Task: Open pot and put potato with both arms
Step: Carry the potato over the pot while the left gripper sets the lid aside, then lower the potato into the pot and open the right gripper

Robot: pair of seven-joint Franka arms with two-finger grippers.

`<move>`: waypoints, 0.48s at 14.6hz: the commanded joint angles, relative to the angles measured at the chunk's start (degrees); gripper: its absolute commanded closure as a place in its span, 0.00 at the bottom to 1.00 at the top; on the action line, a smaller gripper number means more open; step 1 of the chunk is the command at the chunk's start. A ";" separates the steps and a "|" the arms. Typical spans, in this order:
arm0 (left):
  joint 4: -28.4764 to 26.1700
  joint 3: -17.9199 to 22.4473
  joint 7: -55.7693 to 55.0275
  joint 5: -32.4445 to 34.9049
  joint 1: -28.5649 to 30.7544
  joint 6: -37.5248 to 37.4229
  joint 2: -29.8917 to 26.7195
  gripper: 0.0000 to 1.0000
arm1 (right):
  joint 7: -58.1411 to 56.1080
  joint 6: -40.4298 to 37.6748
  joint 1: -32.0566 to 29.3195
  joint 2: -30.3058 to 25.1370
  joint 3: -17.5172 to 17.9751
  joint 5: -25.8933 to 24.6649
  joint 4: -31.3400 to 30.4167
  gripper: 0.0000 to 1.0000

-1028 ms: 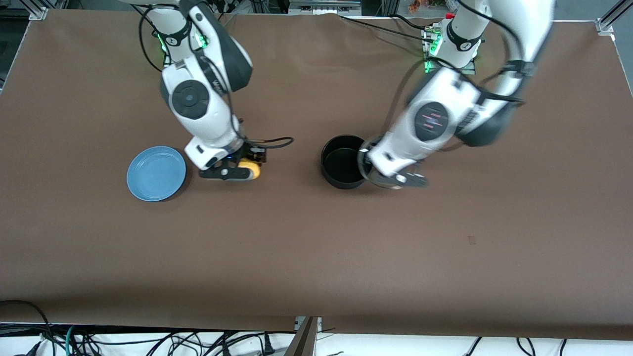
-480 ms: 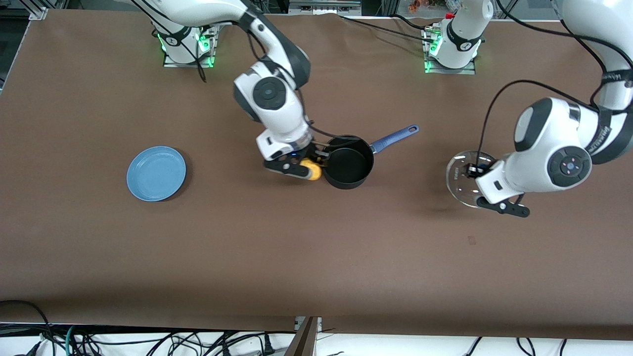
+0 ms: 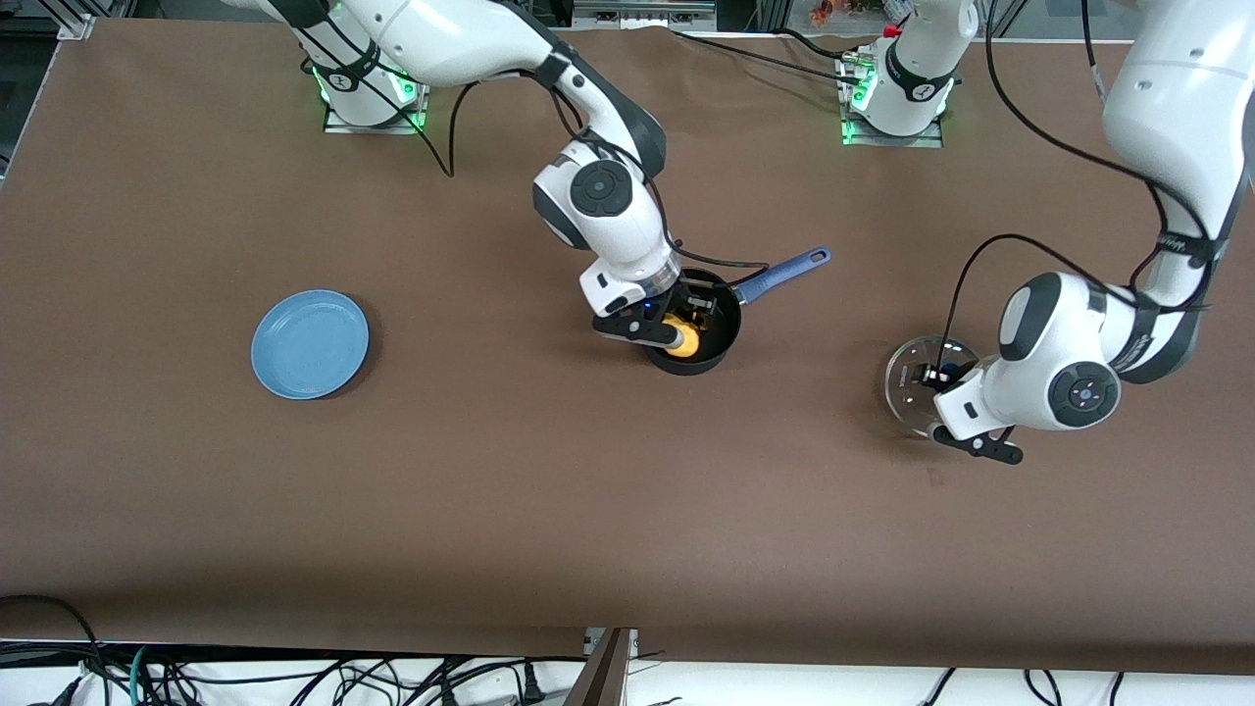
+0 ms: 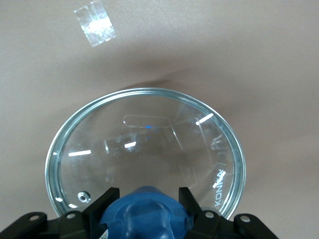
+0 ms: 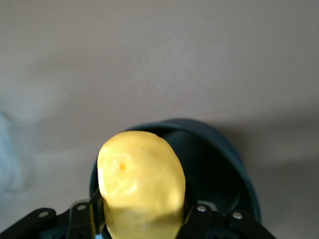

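The black pot (image 3: pixel 721 338) with a long blue handle (image 3: pixel 781 274) stands open mid-table. My right gripper (image 3: pixel 677 331) is shut on the yellow potato (image 3: pixel 683 338) and holds it over the pot's mouth; the right wrist view shows the potato (image 5: pixel 141 184) above the pot (image 5: pixel 219 164). My left gripper (image 3: pixel 956 407) is shut on the blue knob (image 4: pixel 144 211) of the glass lid (image 3: pixel 914 378), low over the table toward the left arm's end. The left wrist view shows the lid (image 4: pixel 149 144) tilted under the gripper.
A flat blue plate (image 3: pixel 310 343) lies toward the right arm's end of the table. A small clear tape patch (image 4: pixel 94 24) sits on the brown cloth near the lid. Cables hang along the table's front edge.
My right gripper carried the potato from beside the plate to over the pot. My left gripper carried the lid off the pot toward the left arm's end and lowered it.
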 commanded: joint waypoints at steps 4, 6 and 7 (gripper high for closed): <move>1.23 0.76 1.13 1.39 0.09 4.04 2.52 1.00 | 0.41 0.20 1.83 2.94 -0.41 0.73 2.31 0.59; 1.23 0.85 1.13 1.66 0.09 4.12 2.61 0.94 | 0.23 0.02 1.83 2.68 -0.41 1.43 2.31 0.55; 1.23 0.93 1.13 2.01 0.09 4.56 2.78 0.77 | 0.23 0.02 1.75 2.68 -0.41 1.52 2.31 0.35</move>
